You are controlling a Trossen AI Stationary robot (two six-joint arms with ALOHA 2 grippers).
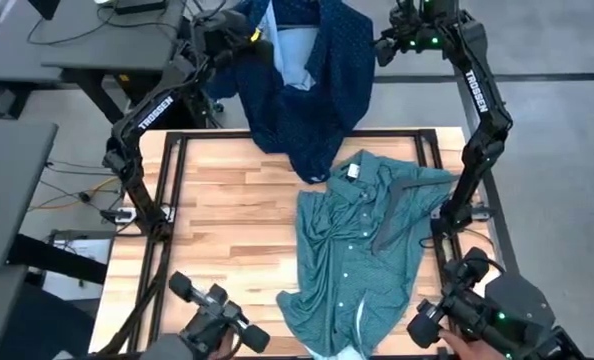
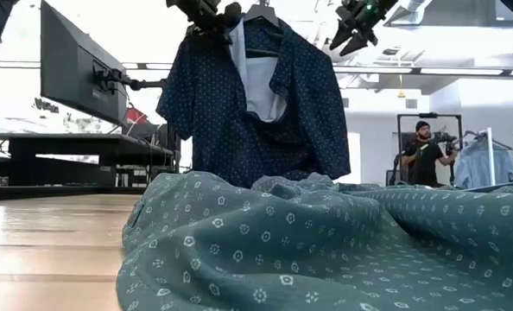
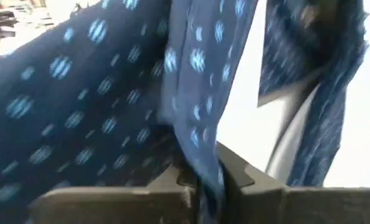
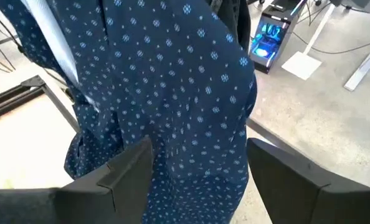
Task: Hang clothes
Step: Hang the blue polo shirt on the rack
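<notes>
A navy shirt with tiny white dots [image 2: 252, 112] hangs upright past the table's far edge, a black hanger [image 2: 258, 12] in its collar. My left gripper [image 2: 210, 19] is shut on it at the shoulder beside the collar. My right gripper [image 2: 353, 31] stands open and apart from the shirt, by the other shoulder [image 4: 191, 93]. The teal-green shirt [image 1: 362, 250] lies spread on the table's right half, with a dark hanger [image 1: 395, 205] on it. No jeans show. My left gripper pinches a fold of the navy shirt's front edge [image 3: 200, 158] near the collar between its two fingers, coming from the table's left and high up. The shirt hangs below the fingers; the teal shirt hides its hem in the low view.
A black metal frame [image 1: 177, 190] runs round the wooden table top. Dark handheld devices [image 1: 217, 320] stand at the near edge on both sides. Desks and a monitor [image 2: 71, 65] lie far left. A person [image 2: 423, 155] stands far back in the room.
</notes>
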